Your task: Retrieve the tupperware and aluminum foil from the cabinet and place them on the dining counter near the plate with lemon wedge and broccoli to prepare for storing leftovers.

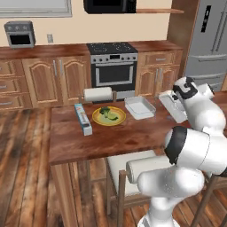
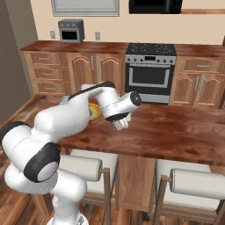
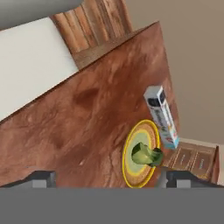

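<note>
My fingers (image 3: 105, 179) stand wide apart with nothing between them, above bare wood of the surface (image 1: 133, 133). Ahead lies the plate (image 3: 139, 153) with the broccoli (image 3: 146, 155); the foil (image 3: 162, 116) lies just beside its far rim. In the left base view the tupperware (image 1: 140, 107) sits beside the plate's other side, near the far edge. Stools (image 2: 88, 169) stand below the near edge, and the stove (image 1: 113, 68) stands behind.
</note>
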